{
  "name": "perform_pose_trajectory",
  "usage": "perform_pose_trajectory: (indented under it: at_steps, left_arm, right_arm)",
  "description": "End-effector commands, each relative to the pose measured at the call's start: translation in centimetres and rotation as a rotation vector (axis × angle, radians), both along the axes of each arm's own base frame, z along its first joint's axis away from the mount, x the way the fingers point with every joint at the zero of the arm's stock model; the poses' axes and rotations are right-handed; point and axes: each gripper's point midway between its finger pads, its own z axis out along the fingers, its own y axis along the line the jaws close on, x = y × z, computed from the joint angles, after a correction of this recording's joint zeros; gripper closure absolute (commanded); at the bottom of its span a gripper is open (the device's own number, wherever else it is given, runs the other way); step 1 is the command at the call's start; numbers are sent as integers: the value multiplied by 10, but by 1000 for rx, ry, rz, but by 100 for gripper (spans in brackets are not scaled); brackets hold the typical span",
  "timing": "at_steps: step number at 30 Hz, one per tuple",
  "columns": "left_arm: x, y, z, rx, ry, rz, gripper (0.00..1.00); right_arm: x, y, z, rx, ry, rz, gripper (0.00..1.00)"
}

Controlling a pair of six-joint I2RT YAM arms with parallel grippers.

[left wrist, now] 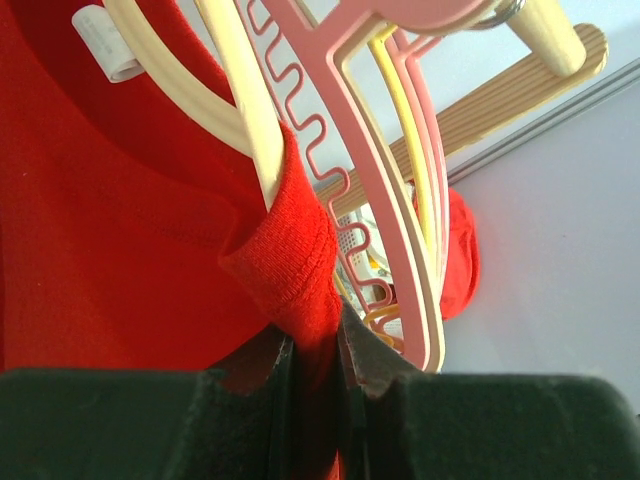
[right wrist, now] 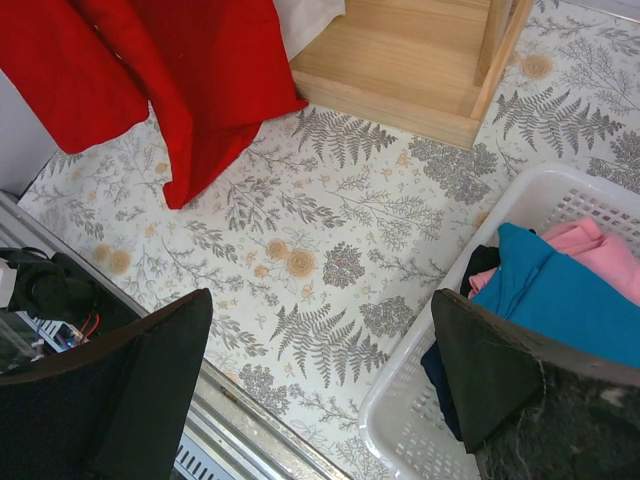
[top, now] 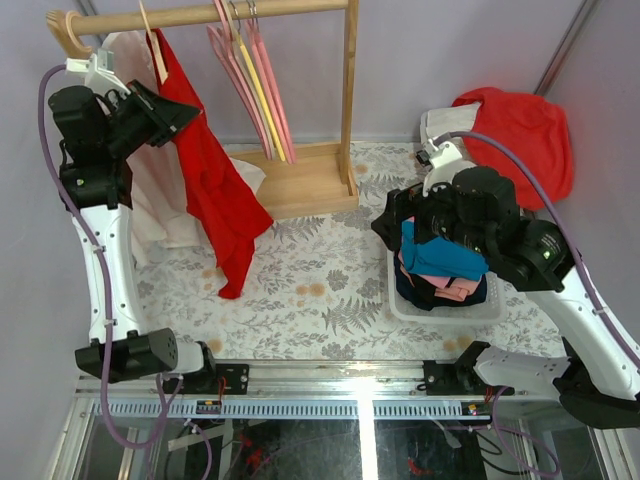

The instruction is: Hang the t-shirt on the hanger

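Up by rack rail (top: 250,12), at L gripper (left wrist: 315,350): jaws nearly closed, pinching ribbed collar edge of t-shirt (left wrist: 120,220) just below one arm of hanger (left wrist: 245,110). L arm raised high, wrist end reaching toward rail. T-shirt draped from hanger at rail's L end, lower hem down near table (top: 330,290). Over by basket (right wrist: 400,430), R gripper (right wrist: 325,340): spread wide, gripping nothing, touching nothing. R arm held well above table, fingers pointing mostly sideways toward rack side, above basket's L edge.
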Motion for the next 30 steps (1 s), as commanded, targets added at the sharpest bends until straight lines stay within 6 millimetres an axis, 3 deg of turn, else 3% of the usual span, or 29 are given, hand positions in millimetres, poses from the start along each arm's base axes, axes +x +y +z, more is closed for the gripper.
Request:
perform_pose_trajectory:
  at_steps: [1, 6, 17, 26, 28, 30]
  left_arm:
    - [-6, 2, 37, -11, -146, -71, 100]
    - [3, 15, 35, -35, -116, -47, 100]
    - [16, 49, 12, -101, -19, -24, 100]
    - [18, 56, -7, -81, 49, -7, 100]
    - [16, 60, -14, -65, 77, 29, 96]
    - [13, 65, -19, -51, 94, 70, 81]
  right_arm:
    - [3, -6, 12, 16, -62, -16, 2]
    - [2, -7, 10, 18, -59, -15, 2]
    - [0, -4, 9, 28, -47, -5, 1]
    - [3, 2, 3, 30, -36, 7, 1]
    - [4, 3, 3, 29, -35, 7, 2]
    - [4, 3, 3, 29, -34, 8, 2]
